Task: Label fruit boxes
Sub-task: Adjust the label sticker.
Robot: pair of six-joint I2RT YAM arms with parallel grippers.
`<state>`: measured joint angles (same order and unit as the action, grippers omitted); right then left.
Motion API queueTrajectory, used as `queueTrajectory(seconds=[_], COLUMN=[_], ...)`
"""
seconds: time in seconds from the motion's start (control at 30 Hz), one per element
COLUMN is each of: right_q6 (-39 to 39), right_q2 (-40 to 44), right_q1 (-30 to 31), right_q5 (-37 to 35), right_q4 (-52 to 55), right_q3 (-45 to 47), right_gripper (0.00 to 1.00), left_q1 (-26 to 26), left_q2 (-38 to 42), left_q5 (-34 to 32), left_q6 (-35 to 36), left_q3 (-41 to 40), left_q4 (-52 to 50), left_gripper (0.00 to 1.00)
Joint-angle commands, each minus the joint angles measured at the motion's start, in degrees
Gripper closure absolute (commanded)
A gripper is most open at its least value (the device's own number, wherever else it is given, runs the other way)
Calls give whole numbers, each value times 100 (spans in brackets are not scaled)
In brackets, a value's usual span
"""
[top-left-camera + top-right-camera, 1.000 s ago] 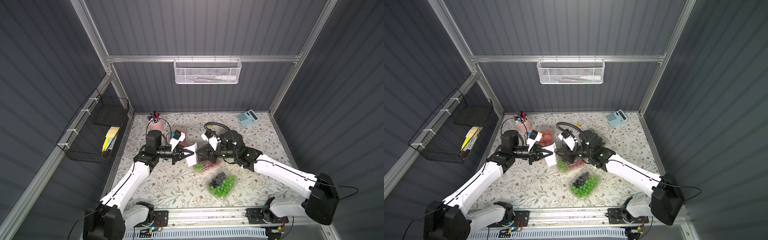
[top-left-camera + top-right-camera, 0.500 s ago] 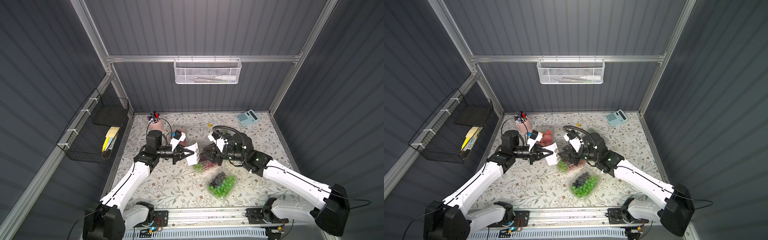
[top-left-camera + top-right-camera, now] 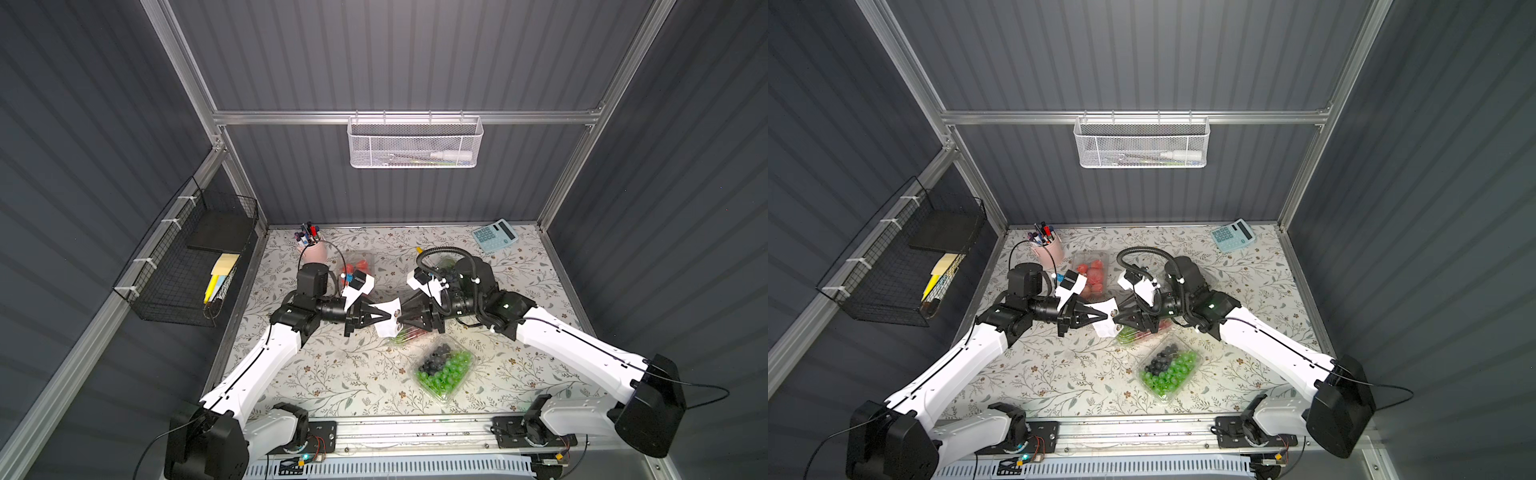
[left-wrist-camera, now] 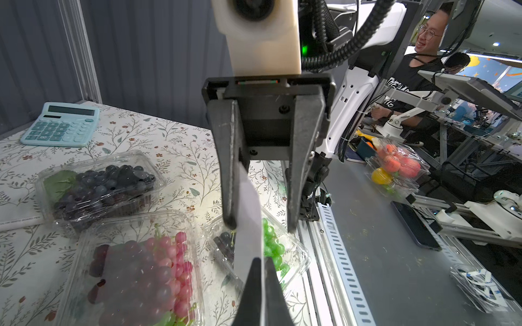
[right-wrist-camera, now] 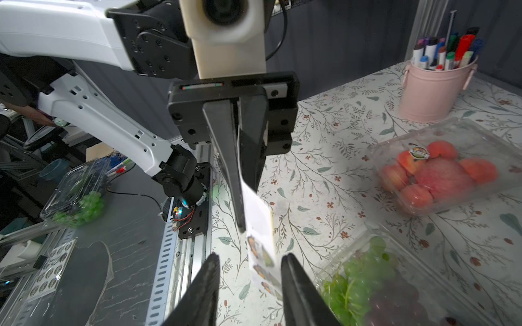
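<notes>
My left gripper (image 3: pixel 390 316) is shut on a white sticker sheet (image 3: pixel 385 322), which stands on edge above the table's middle. My right gripper (image 3: pixel 400 318) faces it tip to tip and is open, its fingers (image 5: pixel 288 262) either side of the sheet's (image 5: pixel 260 217) free end. Of the fruit boxes, the peaches (image 3: pixel 360 266) lie behind the left wrist and the blueberries (image 4: pixel 99 183) behind the right arm. The green and red grapes (image 3: pixel 405 335) sit under the right gripper, and the green grapes with dark berries (image 3: pixel 444 368) lie nearer the front.
A pink pen cup (image 3: pixel 313 249) stands at the back left and a blue calculator (image 3: pixel 495 235) at the back right. A black wire basket (image 3: pixel 195 266) hangs on the left wall. A metal rail (image 3: pixel 415 428) runs along the table's front edge.
The right arm has moved toward the front a little and its jaws have opened round the sheet's end. The left gripper has kept its hold on the sheet, almost still.
</notes>
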<state>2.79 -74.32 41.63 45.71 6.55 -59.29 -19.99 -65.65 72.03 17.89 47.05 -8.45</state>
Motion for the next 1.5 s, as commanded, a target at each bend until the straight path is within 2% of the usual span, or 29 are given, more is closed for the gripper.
queueTrajectory(seconds=[0.0, 0.33, 0.47, 0.77, 0.93, 1.17, 1.47], right_q6=[249, 256, 363, 376, 345, 407, 363], right_q2=[-75, -134, -231, -361, -368, -68, -55], right_q1=[-62, -172, -172, -181, -181, -198, -225], right_q5=[440, 678, 1017, 720, 967, 889, 885], right_q4=[110, 178, 175, 146, 107, 91, 27], right_q3=[-177, -223, -232, -230, -232, -18, 21], right_gripper=[69, 100, 100, 100, 100, 100, 100], left_q1=[-65, -128, -186, -347, -374, -374, -383], left_q2=[8, -8, -66, -177, -125, 24, -72], left_q5=[175, 165, 120, 101, -171, -742, -663], left_q6=[238, 241, 236, 249, 204, -80, -210], left_q3=[206, 251, 281, 344, 313, 151, 152], left_q4=[-164, -179, -150, -139, -115, 172, 314], left_gripper=[96, 96, 96, 96, 96, 97, 97])
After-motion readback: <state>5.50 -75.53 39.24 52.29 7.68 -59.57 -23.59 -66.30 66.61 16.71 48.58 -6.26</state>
